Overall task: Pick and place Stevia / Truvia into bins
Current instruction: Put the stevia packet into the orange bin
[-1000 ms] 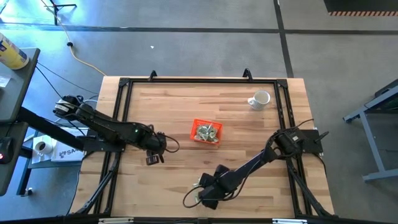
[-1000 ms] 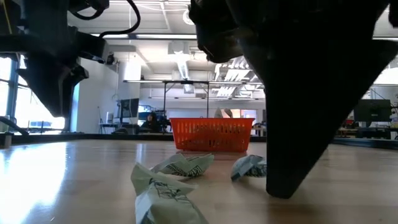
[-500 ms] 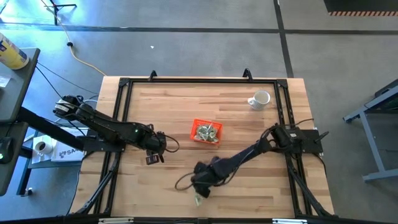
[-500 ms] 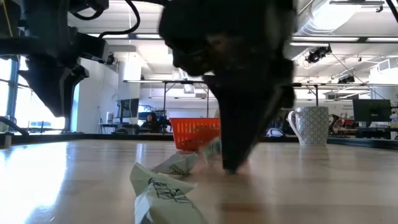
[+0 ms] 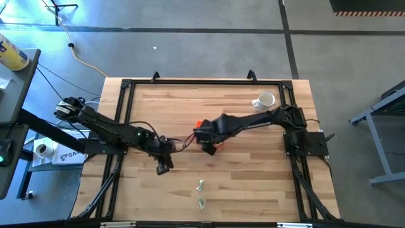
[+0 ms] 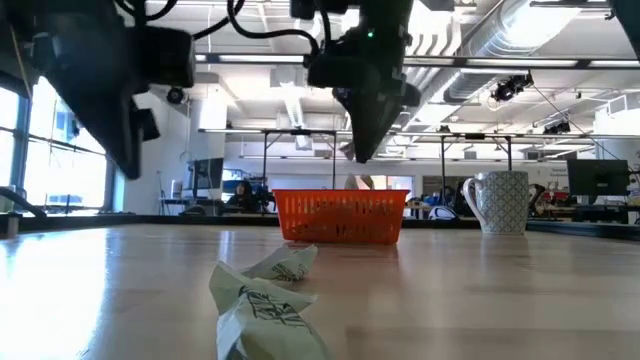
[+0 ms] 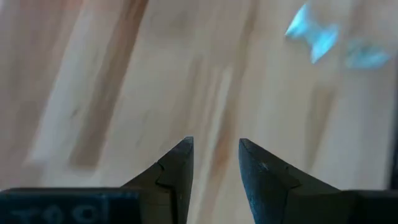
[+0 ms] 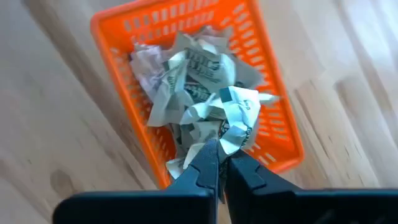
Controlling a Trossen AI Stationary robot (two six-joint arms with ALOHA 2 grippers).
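Note:
The orange tray (image 8: 283, 140) holds a heap of crumpled pale green and white Stevia sachets (image 8: 186, 74). It stands mid-table, mostly hidden under my right arm in the high view (image 5: 199, 124). My right gripper (image 8: 221, 152) hangs above the tray (image 6: 340, 215), shut on one sachet (image 8: 239, 112). Two more sachets (image 5: 200, 185) (image 5: 202, 203) lie flat on the wood toward the near edge. To the left of them, above bare wood, my left gripper (image 5: 164, 166) is open with nothing between its fingers (image 7: 180, 158). My right gripper pinches a crumpled sachet by its edge (image 8: 229, 143) between its two fingertips. The fingers point down from above. The sachet is lifted clear and hangs over the heap inside the tray.
A white mug (image 5: 264, 101) stands at the far right of the table, and shows right of the tray in the low view (image 6: 497, 200). A black frame (image 5: 126, 85) runs around the tabletop. Two sachets lie between the tray and the near edge.
My right gripper has taken a sachet from the group near the table's near edge, risen, and swung toward the far edge until it hangs over the tray. Two sachets stay on the wood. My left gripper has shifted a little toward the near right.

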